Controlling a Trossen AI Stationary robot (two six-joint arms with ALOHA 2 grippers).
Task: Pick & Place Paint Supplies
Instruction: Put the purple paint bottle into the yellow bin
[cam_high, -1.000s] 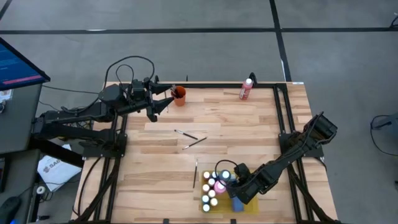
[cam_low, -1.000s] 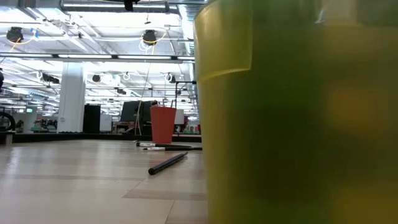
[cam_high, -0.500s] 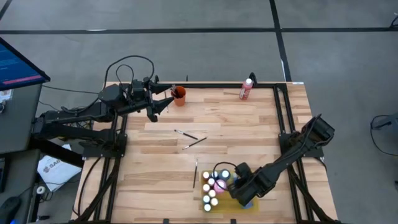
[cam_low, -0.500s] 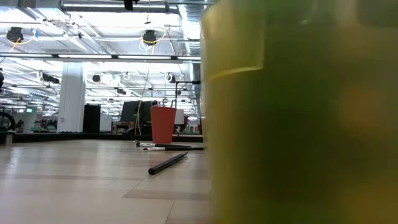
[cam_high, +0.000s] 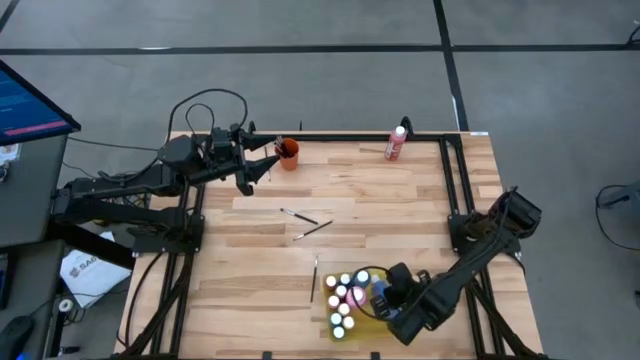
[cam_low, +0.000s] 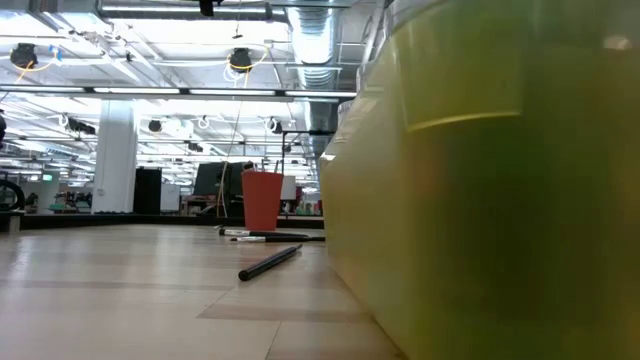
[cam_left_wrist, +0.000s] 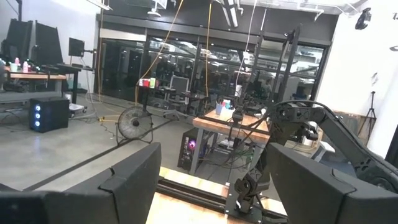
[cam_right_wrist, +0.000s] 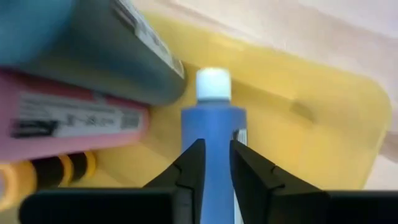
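Paint bottles (cam_high: 345, 300), white-capped and standing in a cluster, fill the left part of the yellow tray (cam_right_wrist: 323, 118) at the near edge of the wooden table (cam_high: 400, 200). The right gripper (cam_right_wrist: 214, 163) is down in that tray, its two fingers pressed against the sides of a blue paint bottle (cam_right_wrist: 213, 134) that lies on its side just beside a teal and a pink bottle. Farther out on the table, one paintbrush (cam_high: 314, 277) lies close to the tray and two more paintbrushes (cam_high: 305, 222) lie crossed near the middle. Beyond them, at the far edge, a red paint bottle (cam_high: 396, 143) lies alone, well apart from the tray, and an orange cup (cam_high: 289, 153) stands just ahead of the left gripper (cam_high: 262, 165), which hovers with its fingers spread wide and empty. Most bottles look placed; the red bottle and three brushes appear left.
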